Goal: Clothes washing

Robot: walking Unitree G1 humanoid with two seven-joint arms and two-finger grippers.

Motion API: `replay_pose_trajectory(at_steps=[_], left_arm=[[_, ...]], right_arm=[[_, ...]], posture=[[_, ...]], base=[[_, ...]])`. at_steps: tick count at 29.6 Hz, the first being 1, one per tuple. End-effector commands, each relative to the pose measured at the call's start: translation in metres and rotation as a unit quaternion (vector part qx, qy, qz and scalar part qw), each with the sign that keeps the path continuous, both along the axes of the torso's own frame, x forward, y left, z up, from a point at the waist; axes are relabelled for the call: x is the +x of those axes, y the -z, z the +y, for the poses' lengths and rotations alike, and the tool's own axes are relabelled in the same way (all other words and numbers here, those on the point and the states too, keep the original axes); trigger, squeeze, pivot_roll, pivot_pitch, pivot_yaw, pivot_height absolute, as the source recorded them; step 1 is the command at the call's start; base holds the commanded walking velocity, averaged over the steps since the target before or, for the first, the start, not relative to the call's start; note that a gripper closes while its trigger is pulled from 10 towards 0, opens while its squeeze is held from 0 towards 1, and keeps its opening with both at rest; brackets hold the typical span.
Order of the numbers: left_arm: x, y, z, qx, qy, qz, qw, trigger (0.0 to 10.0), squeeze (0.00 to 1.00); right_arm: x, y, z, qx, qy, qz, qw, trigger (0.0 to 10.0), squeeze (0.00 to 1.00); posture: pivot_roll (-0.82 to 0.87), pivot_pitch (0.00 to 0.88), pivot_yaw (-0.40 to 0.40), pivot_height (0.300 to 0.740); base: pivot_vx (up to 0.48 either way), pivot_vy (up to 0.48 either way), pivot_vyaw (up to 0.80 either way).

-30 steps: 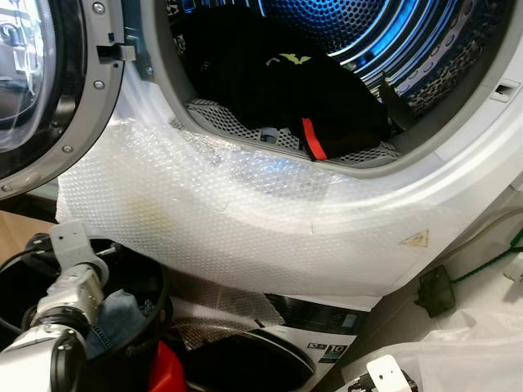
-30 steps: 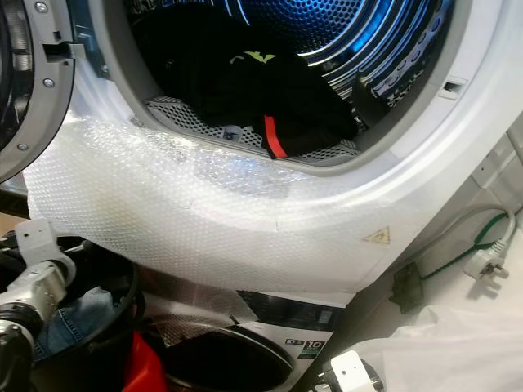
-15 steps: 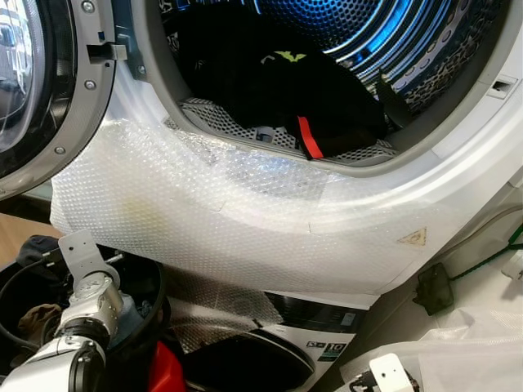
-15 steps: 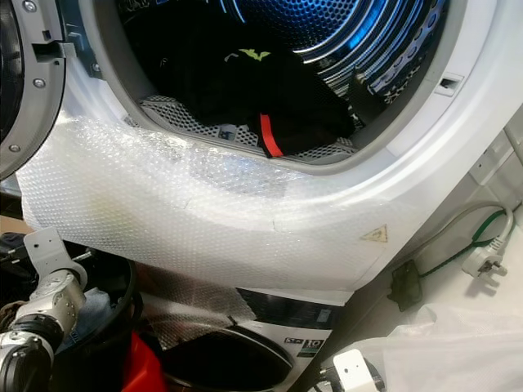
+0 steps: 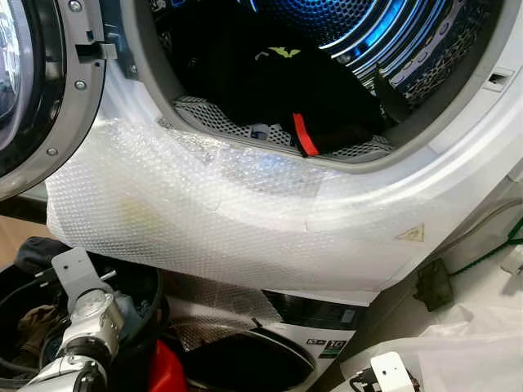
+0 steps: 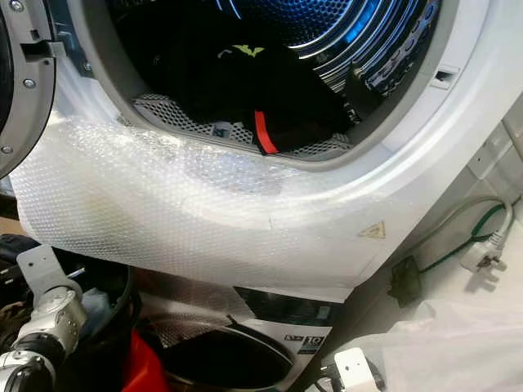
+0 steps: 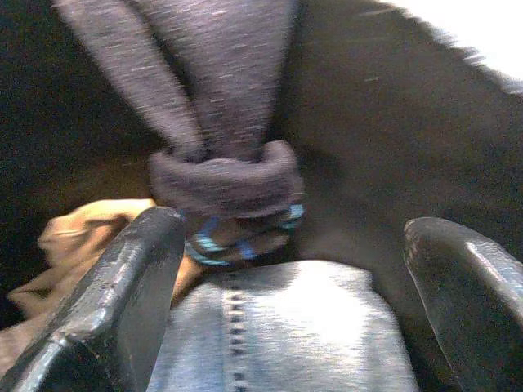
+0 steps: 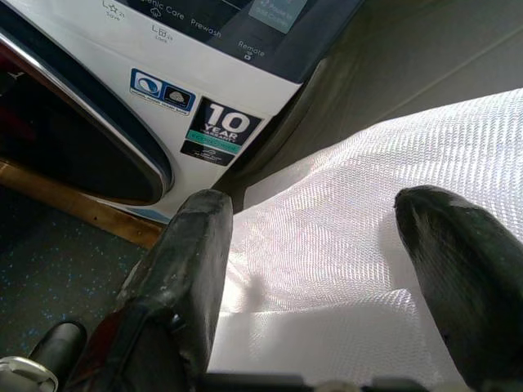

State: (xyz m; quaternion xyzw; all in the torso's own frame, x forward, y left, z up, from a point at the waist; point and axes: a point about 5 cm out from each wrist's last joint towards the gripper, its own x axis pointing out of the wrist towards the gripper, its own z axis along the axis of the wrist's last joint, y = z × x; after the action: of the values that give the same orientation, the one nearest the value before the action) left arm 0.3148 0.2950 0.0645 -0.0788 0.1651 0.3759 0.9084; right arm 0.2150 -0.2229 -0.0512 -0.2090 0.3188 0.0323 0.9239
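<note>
Bubble wrap (image 5: 204, 212) drapes over the white front of the upper machine, hanging below the rim of its open drum (image 5: 343, 33), where dark clothes (image 5: 270, 82) with a red strip lie heaped at the lip. Beneath it, the left end effector (image 7: 294, 278) reaches into the black basket (image 5: 151, 282), fingers spread wide over denim (image 7: 270, 327) and a grey knit cuff. Low beside the lower washer (image 8: 188, 90), the right end effector (image 8: 327, 269) hangs open above white sheeting (image 8: 343, 245).

The left arm (image 5: 82, 327) has sunk lower into the black laundry basket (image 5: 147, 286).
</note>
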Motion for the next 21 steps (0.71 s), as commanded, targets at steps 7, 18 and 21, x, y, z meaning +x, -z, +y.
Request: replay_pose_trajectory(at_steps=[7,18,21], left_arm=[[-0.008,-0.002,0.020,0.021,-0.012,0.023,0.999,10.0,0.00],[-0.003,-0.005,0.021,0.015,0.005,0.030,0.999,10.0,0.00],[-0.002,-0.006,0.021,0.012,0.009,0.029,0.999,10.0,0.00]], right_arm=[[-0.004,-0.001,-0.011,-0.006,0.010,-0.002,1.000,10.0,0.00],[-0.004,-0.004,-0.020,-0.017,0.006,-0.004,1.000,10.0,0.00],[-0.006,-0.005,-0.024,-0.021,0.005,-0.005,1.000,10.0,0.00]], posture=[[-0.10,0.000,-0.151,0.740],[-0.13,0.000,-0.177,0.740],[-0.15,0.000,-0.188,0.740]], base=[[0.000,0.000,0.00],[0.000,0.000,0.00],[0.000,0.000,0.00]])
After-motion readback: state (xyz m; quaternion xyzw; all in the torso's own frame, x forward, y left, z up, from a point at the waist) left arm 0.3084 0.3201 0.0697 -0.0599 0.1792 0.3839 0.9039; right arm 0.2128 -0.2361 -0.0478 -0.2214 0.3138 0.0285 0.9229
